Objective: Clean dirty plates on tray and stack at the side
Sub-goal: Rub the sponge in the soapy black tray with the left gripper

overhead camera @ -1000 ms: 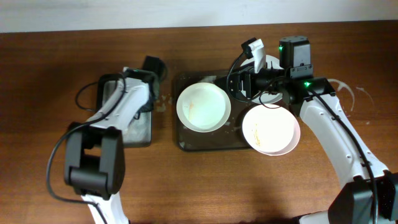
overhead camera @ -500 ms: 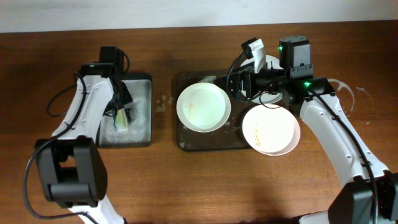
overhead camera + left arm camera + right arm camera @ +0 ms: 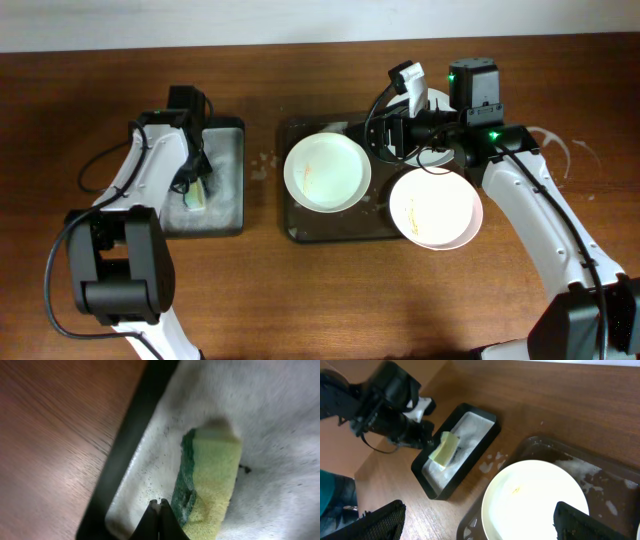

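Much of the far right of the tray [image 3: 350, 230] is covered by the right arm in the overhead view. A sliver of white [image 3: 438, 99] shows there beside the arm, too hidden to say whether it is a third plate. Two white plates are plain: the left plate [image 3: 327, 171] lies inside the tray toward its left end with a faint orange smear. The right plate [image 3: 436, 208] lies at the near right with orange streaks, its rim seeming to overhang the tray's near-right corner. From above, the right gripper [image 3: 386, 135] is only a dark mass over the tray's far edge, and its jaws cannot be read there. The right wrist view settles it: two dark fingertips [image 3: 385, 521] stand at the frame's bottom corners, so the jaws are wide apart and hold nothing, with the left plate under them, cut off at the bottom. That view also shows wet, foamy patches on the tray floor. Well to the left on the table [image 3: 300, 300], the left gripper [image 3: 159, 510] hangs over the small black tray [image 3: 232, 215]. Only the left wrist view shows its tips – pressed together, just beside the green edge of the sponge [image 3: 212, 480] and gripping nothing. That picture is blurred, and the sponge is cut off at the bottom edge.
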Controlling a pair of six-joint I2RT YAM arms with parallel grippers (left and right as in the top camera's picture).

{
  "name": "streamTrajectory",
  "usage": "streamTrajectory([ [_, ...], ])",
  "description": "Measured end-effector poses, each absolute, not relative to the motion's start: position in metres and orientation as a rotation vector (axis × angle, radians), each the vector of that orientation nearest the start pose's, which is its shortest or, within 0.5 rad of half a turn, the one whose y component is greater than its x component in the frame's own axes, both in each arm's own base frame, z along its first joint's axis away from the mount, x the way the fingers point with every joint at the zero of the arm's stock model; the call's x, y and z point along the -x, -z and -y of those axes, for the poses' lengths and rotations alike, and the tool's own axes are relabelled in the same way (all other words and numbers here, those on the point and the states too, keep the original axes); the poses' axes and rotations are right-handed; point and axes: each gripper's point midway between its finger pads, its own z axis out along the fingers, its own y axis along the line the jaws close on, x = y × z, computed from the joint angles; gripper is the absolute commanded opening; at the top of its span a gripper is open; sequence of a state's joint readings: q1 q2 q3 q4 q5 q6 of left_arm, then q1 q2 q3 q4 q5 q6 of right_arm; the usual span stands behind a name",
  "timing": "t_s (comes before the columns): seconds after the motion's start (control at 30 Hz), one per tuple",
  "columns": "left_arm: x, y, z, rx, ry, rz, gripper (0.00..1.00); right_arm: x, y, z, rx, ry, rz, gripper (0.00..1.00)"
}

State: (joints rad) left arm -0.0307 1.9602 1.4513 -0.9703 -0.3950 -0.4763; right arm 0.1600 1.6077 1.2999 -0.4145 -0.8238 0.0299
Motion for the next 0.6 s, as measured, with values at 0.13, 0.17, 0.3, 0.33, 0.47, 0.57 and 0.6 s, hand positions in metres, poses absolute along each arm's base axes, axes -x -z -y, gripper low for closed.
streamTrajectory([
  [0.13, -0.38, -0.047, -0.053, 0.662, -0.541, -2.862, 0.01, -0.399, -0.234, -0.192, 0.567, -1.035, -2.141, 0.95],
  [0.17, -0.38, -0.046, -0.053, 0.662, -0.537, -2.861, 0.01, -0.4, -0.234, -0.192, 0.567, -1.033, -2.142, 0.95],
  [0.3, -0.388, -0.044, -0.047, 0.665, -0.477, -2.843, 0.01, -0.401, -0.233, -0.191, 0.562, -1.023, -2.145, 0.95],
  [0.33, -0.391, -0.044, -0.045, 0.663, -0.46, -2.839, 0.01, -0.401, -0.233, -0.191, 0.562, -1.022, -2.146, 0.95],
  [0.47, -0.403, -0.044, -0.026, 0.616, -0.394, -2.815, 0.01, -0.401, -0.233, -0.191, 0.562, -1.022, -2.146, 0.95],
  [0.57, -0.41, -0.045, -0.005, 0.55, -0.351, -2.804, 0.05, -0.401, -0.233, -0.191, 0.562, -1.022, -2.146, 0.95],
  [0.6, -0.412, -0.045, 0.002, 0.531, -0.341, -2.801, 0.25, -0.401, -0.233, -0.191, 0.562, -1.022, -2.146, 0.95],
])
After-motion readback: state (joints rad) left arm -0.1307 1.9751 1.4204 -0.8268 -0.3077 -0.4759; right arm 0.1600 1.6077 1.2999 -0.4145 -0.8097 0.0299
